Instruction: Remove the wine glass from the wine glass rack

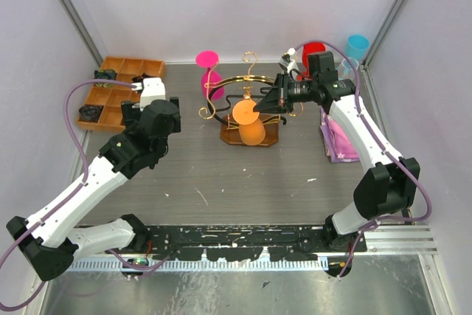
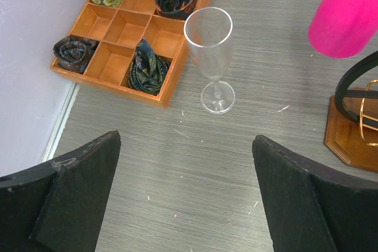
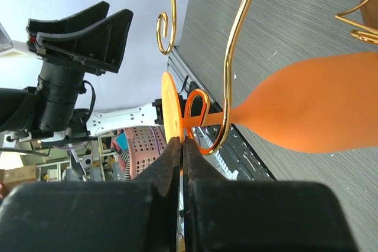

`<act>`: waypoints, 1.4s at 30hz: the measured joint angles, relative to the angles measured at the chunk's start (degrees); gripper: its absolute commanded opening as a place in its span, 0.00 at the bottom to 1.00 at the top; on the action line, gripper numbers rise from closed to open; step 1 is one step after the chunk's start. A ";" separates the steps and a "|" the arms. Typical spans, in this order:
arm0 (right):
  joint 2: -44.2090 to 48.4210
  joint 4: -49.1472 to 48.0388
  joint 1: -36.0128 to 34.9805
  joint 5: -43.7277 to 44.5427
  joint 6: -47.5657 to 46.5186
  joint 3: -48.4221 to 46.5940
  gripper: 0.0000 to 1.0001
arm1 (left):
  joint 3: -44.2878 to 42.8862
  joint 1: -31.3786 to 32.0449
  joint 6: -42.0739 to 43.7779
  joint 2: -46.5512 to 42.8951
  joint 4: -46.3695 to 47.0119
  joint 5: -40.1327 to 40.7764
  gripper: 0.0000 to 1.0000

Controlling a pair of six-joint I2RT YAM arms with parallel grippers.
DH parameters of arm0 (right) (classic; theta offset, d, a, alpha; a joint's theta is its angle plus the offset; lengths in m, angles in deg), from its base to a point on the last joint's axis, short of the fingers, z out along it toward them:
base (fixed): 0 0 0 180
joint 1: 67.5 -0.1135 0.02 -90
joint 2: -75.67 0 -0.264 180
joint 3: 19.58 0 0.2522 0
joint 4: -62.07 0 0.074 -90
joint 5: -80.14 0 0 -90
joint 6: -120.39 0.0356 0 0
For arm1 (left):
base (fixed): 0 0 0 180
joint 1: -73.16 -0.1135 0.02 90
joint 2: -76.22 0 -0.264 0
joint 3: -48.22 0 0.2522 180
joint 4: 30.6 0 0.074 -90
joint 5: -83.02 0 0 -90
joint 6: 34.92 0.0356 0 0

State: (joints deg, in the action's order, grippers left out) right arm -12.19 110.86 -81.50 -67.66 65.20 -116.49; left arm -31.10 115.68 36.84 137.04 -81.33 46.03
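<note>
An orange wine glass (image 1: 249, 117) hangs upside down from the gold wire wine glass rack (image 1: 251, 60), which stands on a dark wooden base (image 1: 275, 138). In the right wrist view its stem passes through a gold hook (image 3: 235, 57), and its bowl (image 3: 319, 110) points right. My right gripper (image 3: 182, 141) is shut on the rim of the glass's orange foot disc (image 3: 168, 107); it also shows in the top view (image 1: 263, 105). A pink glass (image 1: 209, 71) hangs on the rack's left side. My left gripper (image 2: 184, 138) is open and empty above bare table, left of the rack.
A compartmented wooden tray (image 1: 110, 62) with rolled dark fabrics sits at the back left. A clear glass (image 2: 209, 45) stands upright by its corner. A red cup (image 1: 313, 49) and a blue cup (image 1: 357, 43) stand at the back right. Folded pink and purple cloth lies on the right.
</note>
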 measured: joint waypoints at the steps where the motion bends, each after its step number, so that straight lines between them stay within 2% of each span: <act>1: 0.13 0.57 0.04 0.02 -0.57 0.00 0.01 | 0.00 0.00 0.02 0.04 0.00 0.00 1.00; 15: 0.48 8.59 4.09 1.14 -4.66 -5.88 0.01 | 0.09 0.00 0.02 0.09 -0.02 0.00 0.99; 21: -2.45 5.40 3.87 0.92 -2.71 -8.98 0.01 | 0.09 0.00 0.13 0.09 0.00 0.00 0.99; 28: -8.37 3.58 0.31 0.92 -1.20 -13.84 0.01 | 0.09 0.00 0.17 0.09 0.00 -0.02 0.99; 36: -9.16 0.66 -3.45 0.20 2.08 -17.86 0.01 | -0.15 0.00 0.11 -1.05 -0.61 -1.81 0.99; 42: -8.26 -2.80 -3.39 -1.73 4.35 -21.53 0.01 | -6.25 0.00 -0.28 -1.40 -2.86 -4.79 0.99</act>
State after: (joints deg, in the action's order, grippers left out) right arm -20.45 108.06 -84.89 -69.38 69.55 -138.02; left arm -37.35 115.68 36.56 135.64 -84.19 41.25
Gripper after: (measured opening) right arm 0.039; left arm 0.995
